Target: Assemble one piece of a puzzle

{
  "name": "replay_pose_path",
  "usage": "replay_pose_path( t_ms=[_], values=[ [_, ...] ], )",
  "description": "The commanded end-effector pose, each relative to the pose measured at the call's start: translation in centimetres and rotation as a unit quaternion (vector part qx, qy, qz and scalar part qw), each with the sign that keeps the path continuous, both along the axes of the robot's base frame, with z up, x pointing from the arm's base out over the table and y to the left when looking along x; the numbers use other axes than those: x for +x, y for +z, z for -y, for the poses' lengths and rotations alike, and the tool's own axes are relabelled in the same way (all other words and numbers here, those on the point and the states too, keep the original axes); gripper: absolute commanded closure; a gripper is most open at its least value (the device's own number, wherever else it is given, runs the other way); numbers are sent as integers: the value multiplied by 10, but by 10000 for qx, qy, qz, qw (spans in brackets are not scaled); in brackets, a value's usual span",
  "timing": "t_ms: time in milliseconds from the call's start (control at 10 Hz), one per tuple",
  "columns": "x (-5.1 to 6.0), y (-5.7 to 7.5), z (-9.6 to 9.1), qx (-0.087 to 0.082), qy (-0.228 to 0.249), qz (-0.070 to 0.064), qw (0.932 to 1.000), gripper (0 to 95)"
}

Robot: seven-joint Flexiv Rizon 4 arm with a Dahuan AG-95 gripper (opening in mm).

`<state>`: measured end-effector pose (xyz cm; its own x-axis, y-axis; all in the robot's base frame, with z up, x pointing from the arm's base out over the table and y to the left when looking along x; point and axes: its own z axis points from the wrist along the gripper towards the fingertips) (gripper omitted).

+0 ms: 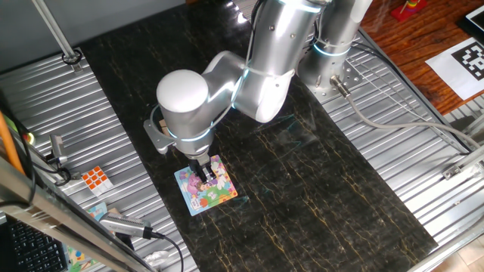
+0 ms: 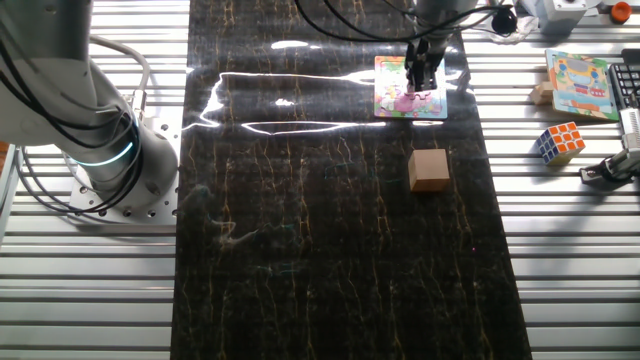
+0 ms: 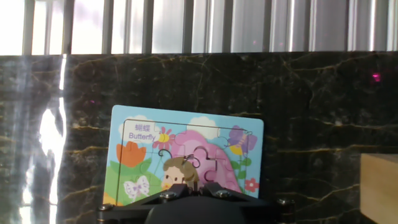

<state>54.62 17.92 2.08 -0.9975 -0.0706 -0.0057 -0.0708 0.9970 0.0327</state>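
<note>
The puzzle [image 1: 206, 185] lies flat on the dark mat, a light blue board with a pink, yellow and green cartoon picture; it also shows in the other fixed view [image 2: 410, 88] and the hand view [image 3: 186, 155]. My gripper [image 1: 203, 175] points straight down onto the board's middle, its tips on or just above the picture. Seen from the hand camera, the fingers [image 3: 176, 188] stand close together with only a thin slit between them. The piece is hidden; I cannot pick it out between the fingers or apart from the picture.
A tan wooden cube [image 2: 429, 169] sits on the mat near the puzzle, its corner at the right edge of the hand view [image 3: 379, 183]. An orange-and-white twisty cube [image 1: 95, 179] and a second picture board [image 2: 580, 83] lie on the ribbed metal beside the mat.
</note>
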Motion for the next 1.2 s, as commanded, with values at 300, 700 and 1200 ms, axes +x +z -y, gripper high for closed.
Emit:
replay_pose_path(
  t_ms=[300,700,1200],
  values=[
    [-1,0,1,-7,32,13,10000,950],
    [2,-4,0,-7,29,47,10000,950],
    [8,-5,-2,-6,0,55,10000,950]
  ],
)
